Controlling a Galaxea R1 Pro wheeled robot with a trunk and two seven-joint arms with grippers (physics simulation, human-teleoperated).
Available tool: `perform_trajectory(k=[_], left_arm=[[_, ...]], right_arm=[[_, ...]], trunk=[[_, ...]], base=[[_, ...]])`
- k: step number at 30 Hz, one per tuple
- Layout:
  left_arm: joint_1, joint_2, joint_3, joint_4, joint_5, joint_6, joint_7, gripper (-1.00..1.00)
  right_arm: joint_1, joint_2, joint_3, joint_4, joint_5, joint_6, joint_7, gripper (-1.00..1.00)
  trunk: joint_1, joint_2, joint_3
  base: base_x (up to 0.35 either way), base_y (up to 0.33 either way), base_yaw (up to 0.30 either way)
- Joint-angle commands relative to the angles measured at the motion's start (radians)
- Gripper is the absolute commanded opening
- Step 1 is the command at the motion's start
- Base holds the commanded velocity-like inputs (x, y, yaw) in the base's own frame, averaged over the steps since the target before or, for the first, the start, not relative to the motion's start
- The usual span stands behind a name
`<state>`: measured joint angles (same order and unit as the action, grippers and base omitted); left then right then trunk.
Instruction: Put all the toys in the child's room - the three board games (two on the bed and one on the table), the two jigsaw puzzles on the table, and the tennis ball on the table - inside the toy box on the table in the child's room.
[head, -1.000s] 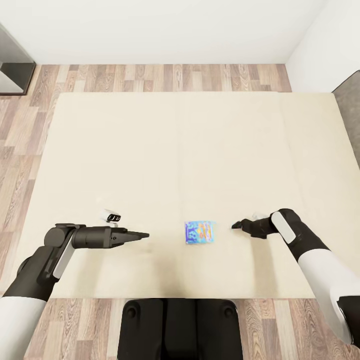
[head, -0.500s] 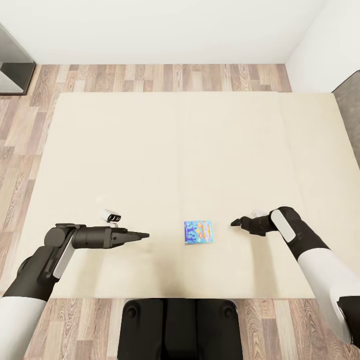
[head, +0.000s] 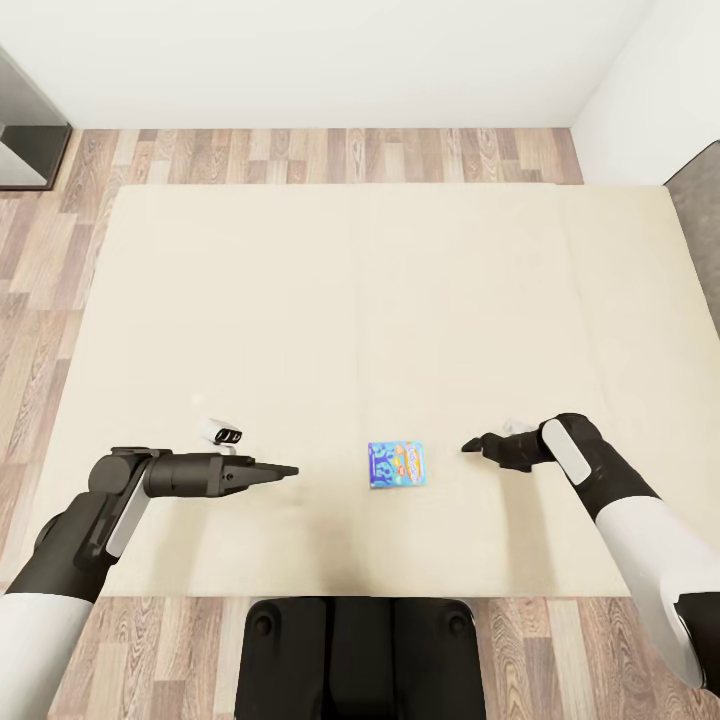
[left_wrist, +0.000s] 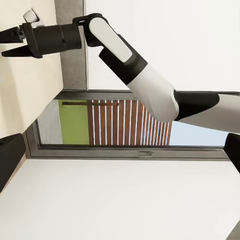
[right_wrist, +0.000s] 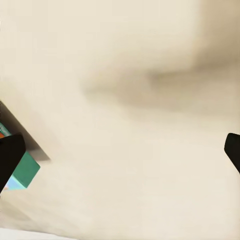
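The small blue board game (head: 397, 465) is seen lying flat on the beige mattress of the bed (head: 330, 300), near the robot's edge and roughly midway between the two arms. Nothing is held by either arm. The left gripper (head: 288, 469) is held level above the mattress to the left of the box, well apart from it, with its fingers spread wide open and empty. The right gripper (head: 468, 447) is placed just right of the box, apart from it; in the right wrist view its dark fingertips (right_wrist: 10, 160) are spread wide over bare mattress with an edge of the box (right_wrist: 22, 176) beside one of them, so it is judged open and empty. The toy box and the table are not met here, so this game is judged not yet picked up, and its carrying across remains to be done.
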<state>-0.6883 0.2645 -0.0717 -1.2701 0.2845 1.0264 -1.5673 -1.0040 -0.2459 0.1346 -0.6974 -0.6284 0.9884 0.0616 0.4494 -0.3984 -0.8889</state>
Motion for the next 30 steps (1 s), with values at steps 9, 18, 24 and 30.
perform_trajectory(k=[9,18,24,30], left_arm=[[0.000,0.001,-0.001,0.000,0.002,0.011,-0.004,1.00],[0.000,0.001,0.000,0.000,0.003,0.011,-0.004,1.00],[0.000,0.001,0.001,0.000,0.004,0.011,-0.004,1.00],[0.000,0.001,0.001,0.000,0.004,0.011,-0.004,1.00]], right_arm=[[-0.001,-0.002,0.002,-0.001,-0.004,0.005,0.023,1.00],[-0.001,0.008,0.002,-0.001,0.001,0.002,0.122,1.00],[-0.001,0.014,0.003,-0.001,0.004,-0.001,0.149,1.00],[-0.001,0.017,0.003,-0.001,0.005,-0.006,0.157,1.00]], trunk=[[0.001,-0.002,-0.001],[0.001,-0.002,-0.001],[0.001,-0.002,-0.001],[0.001,-0.002,-0.001]], base=[[0.000,0.000,0.000],[0.000,0.000,0.000],[0.000,0.000,0.000],[0.000,0.000,0.000]])
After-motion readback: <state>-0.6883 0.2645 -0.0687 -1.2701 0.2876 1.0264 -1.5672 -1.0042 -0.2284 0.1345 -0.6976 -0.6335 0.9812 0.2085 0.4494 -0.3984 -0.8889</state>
